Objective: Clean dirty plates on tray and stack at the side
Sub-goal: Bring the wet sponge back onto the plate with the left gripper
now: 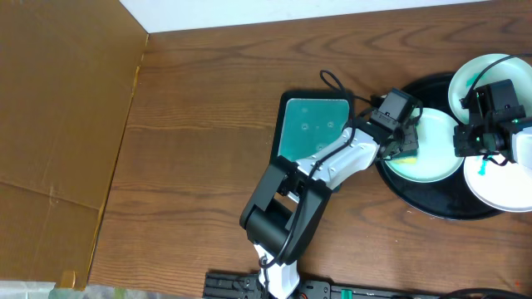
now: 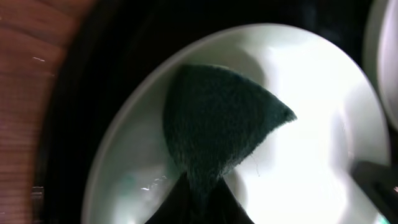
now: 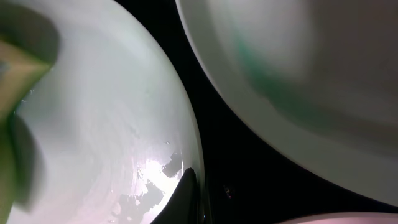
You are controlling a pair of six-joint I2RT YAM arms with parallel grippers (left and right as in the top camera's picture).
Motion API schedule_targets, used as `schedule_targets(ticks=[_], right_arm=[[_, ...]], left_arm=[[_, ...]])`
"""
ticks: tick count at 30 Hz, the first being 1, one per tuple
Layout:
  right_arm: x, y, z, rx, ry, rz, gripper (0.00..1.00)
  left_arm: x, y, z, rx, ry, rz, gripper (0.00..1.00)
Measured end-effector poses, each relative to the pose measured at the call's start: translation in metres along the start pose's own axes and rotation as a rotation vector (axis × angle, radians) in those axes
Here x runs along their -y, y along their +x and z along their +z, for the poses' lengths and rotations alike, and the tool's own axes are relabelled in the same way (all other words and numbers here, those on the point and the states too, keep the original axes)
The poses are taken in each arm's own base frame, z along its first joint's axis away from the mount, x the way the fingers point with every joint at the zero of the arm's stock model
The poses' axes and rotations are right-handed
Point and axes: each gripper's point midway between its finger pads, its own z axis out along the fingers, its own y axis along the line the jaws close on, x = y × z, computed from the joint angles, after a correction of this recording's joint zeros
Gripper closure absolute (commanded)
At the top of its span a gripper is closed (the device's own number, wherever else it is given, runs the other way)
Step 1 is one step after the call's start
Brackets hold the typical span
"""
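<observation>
While a cardboard sheet (image 1: 58,124) covers the left end of the table (image 1: 199,91), a small teal tray (image 1: 312,126) sits near the middle, and my left arm (image 1: 332,162) reaches across its near corner toward the big black tray (image 1: 432,208) on the right. My left claw (image 1: 405,148) is clenched on a scrubbing pad (image 2: 217,118), dark green and fibrous, which is pressed onto the left plate (image 1: 436,158). Seen from my left wrist, the pad fans out from between my fingers over the white surface, with the black tray's glossy floor and then the wood beyond it on the left. That plate lies inside the black tray, on its left side. Just right of it, my right claw (image 1: 470,143) is closed tight, one dark fingertip (image 3: 185,190) at that plate's rim; whether it pinches the rim I cannot tell. The far plate (image 1: 490,79) lies at the tray's far side with a turquoise streak on it. The near plate (image 1: 507,187) lies at the tray's right, also streaked, and is cut off by the edge of the overhead view. All three plates are on the black tray.
</observation>
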Motion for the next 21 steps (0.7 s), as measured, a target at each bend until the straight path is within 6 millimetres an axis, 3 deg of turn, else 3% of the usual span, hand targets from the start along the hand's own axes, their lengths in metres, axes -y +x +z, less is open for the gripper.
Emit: schedule_targets(ticks=[7,11,15,21], right_arm=[[-0.003,0.0,0.0,-0.001,-0.018,0.002,0.99],[-0.007,-0.002,0.0,0.005,-0.034,0.007,0.98],[-0.007,-0.001,0.0,0.004,-0.035,0.012,0.99],[-0.006,0.002,0.0,-0.008,-0.033,0.014,0.99]], left_arm=[[-0.021,-0.021,-0.003,0.139,-0.151,0.074,0.93],[-0.021,-0.036,-0.004,0.205,-0.173,0.133,0.93],[-0.009,-0.043,-0.005,0.233,-0.123,0.154,0.93],[0.033,-0.055,-0.01,0.244,0.108,0.155,0.93]])
